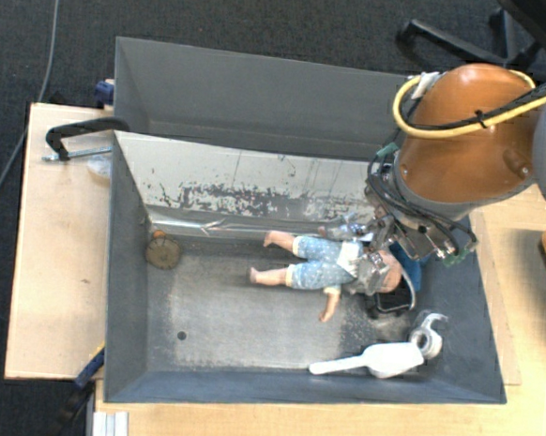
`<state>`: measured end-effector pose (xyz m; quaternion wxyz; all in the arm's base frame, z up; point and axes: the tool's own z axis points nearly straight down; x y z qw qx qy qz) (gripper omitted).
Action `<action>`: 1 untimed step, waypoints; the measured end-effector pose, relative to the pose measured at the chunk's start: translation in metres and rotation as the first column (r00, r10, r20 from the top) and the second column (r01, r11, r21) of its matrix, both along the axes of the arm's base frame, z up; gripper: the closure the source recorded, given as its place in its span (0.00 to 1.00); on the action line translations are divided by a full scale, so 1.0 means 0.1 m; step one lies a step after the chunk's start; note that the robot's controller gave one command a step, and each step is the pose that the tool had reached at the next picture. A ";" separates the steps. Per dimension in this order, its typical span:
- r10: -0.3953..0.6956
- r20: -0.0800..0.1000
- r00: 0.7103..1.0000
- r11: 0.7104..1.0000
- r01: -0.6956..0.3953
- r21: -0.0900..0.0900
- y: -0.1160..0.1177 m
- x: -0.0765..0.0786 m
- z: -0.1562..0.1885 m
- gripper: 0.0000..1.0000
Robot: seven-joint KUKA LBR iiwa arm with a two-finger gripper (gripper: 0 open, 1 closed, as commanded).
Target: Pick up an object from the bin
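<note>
A small doll [308, 273] in pale blue clothes lies on its back right of the bin's middle, bare legs pointing left and one arm stretched toward the front. My gripper [375, 266] hangs low over the doll's chest and head end and hides the head. A black and blue thing [398, 297] lies just right of the gripper, partly under it. A white scoop-like piece with a hooked grey end [382, 359] rests near the front right corner.
A round brown disc [164, 253] sits by the left wall near the back. The bin floor between the disc and the doll is bare. The arm's orange cover and cables hang over the back right corner.
</note>
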<state>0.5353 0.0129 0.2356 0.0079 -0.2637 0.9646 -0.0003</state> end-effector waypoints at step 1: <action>0.000 -0.003 1.000 1.000 0.000 0.001 0.00 -0.01 -0.01 1.00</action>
